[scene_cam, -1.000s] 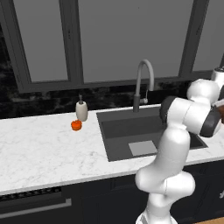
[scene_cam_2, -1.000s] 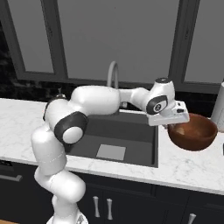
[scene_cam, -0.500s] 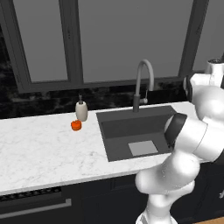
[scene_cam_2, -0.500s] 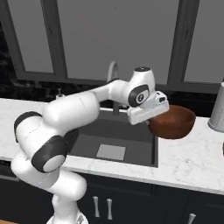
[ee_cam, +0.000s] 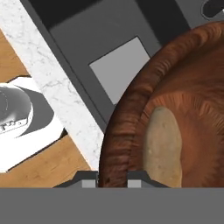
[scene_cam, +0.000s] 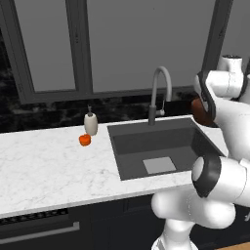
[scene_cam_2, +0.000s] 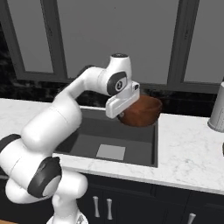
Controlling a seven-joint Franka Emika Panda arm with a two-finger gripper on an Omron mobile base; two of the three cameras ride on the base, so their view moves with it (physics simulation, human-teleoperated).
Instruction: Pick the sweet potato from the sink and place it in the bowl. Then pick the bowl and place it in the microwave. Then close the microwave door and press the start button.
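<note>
My gripper (scene_cam_2: 126,113) is shut on the near rim of the reddish-brown bowl (scene_cam_2: 143,111) and holds it in the air above the right end of the dark sink (scene_cam_2: 94,133). In the hand view the fingertips (ee_cam: 88,180) clamp the bowl (ee_cam: 183,83) wall at the bottom edge. The pale orange-brown sweet potato (ee_cam: 163,146) lies inside on the bowl's bottom. From the left base view a sliver of the bowl (scene_cam: 199,110) shows behind my white arm, to the right of the sink (scene_cam: 146,144).
A grey gooseneck faucet (scene_cam: 159,93) rises behind the sink. A soap dispenser (scene_cam: 90,123) and a small round orange thing (scene_cam: 85,140) stand on the marble counter (scene_cam: 49,171) to its left. A grey canister (scene_cam_2: 217,111) stands at the far right of the counter.
The arm has swung the held bowl from over the counter right of the sink leftward and upward, to above the sink's right end. The grip has stayed the same.
</note>
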